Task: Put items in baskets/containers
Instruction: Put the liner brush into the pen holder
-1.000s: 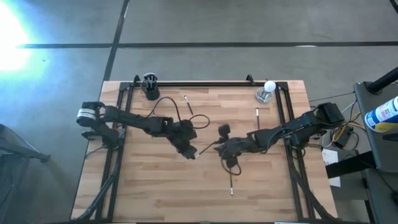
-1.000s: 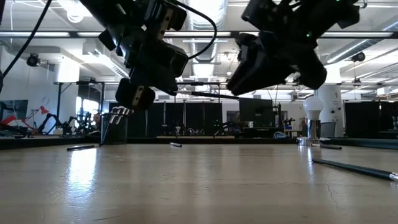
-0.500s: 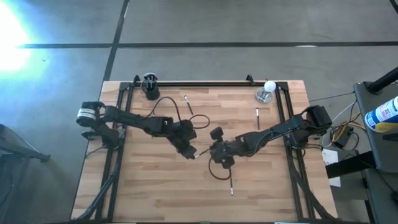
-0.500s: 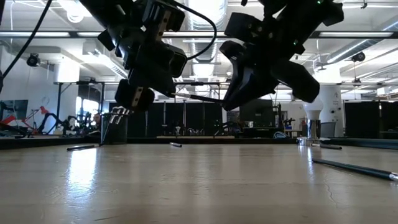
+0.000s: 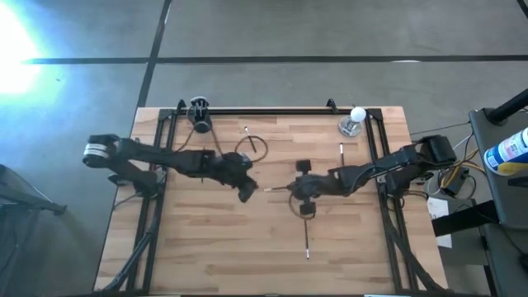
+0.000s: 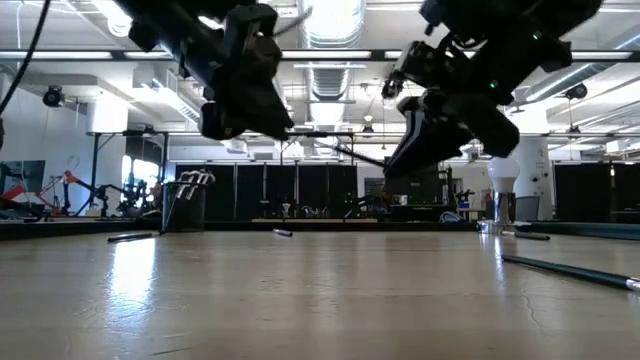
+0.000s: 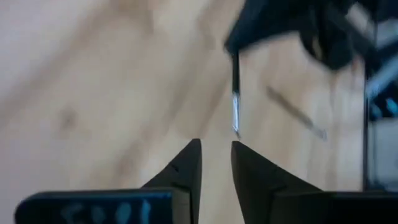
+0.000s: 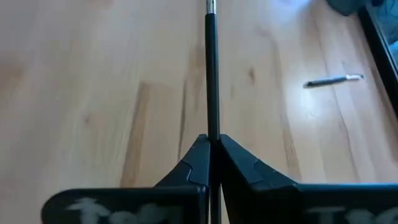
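Observation:
A thin dark stick [image 5: 276,189] with a metal band hangs in the air over the table's middle, with my right gripper [image 5: 292,188] shut on it. My left gripper [image 5: 250,191] stands open just left of the stick's free end [image 7: 236,115], touching nothing. The black cup [image 5: 199,116] stands at the far left of the table with several sticks upright in it. Loose sticks lie flat on the wood: one [image 5: 247,137] near the cup, one [image 5: 341,153] at the far right, one [image 5: 307,241] near the front. My right gripper pinches the stick's dark handle [image 8: 211,127] between its two fingers. The stick runs on ahead of the fingertips, in line with the fingers, toward the table's left. It is lifted clear of the table [image 6: 345,152].
A white bulb on a metal stand [image 5: 354,120] is at the far right corner. A black rail frames the table's far and side edges [image 5: 272,110]. Bare wood lies along the near half of the table [image 5: 247,256]. Cables loop beside both arms.
My right gripper came in toward the left gripper, took hold of the stick, then drew a little toward the table's right and far side. My left gripper has let go, risen, rolled and backed off toward the table's far side. The stick stays in the air.

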You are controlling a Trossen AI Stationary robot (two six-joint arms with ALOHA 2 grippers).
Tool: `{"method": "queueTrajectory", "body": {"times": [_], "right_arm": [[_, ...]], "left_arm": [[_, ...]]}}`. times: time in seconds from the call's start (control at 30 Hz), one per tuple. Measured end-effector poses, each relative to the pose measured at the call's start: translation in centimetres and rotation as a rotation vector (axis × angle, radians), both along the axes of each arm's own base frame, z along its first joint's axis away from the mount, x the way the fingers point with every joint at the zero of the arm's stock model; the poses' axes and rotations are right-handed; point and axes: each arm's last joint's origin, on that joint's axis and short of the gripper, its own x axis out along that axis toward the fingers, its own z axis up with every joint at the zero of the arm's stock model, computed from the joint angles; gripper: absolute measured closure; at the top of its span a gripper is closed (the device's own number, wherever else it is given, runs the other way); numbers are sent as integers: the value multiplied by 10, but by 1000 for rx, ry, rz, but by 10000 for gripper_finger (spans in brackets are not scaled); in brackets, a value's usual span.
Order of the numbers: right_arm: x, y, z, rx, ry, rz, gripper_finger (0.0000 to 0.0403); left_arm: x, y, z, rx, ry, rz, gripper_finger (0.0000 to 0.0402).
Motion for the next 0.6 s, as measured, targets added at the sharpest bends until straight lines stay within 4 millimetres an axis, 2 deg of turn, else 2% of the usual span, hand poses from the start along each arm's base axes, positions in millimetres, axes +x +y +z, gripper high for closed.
{"method": "queueTrajectory", "body": {"times": [0.17,0.3,0.43,0.6], "right_arm": [[-13,-17,7,189,-248,-51,390],[-16,-29,22,364,-504,-14,390],[-14,-38,35,470,-681,14,390],[0,-40,49,482,-740,30,390]], "left_arm": [[-19,1,-3,86,-393,34,318],[-36,6,-16,166,-664,106,318],[-44,6,-18,267,-834,114,319],[-32,6,-7,387,-910,106,319]]}}
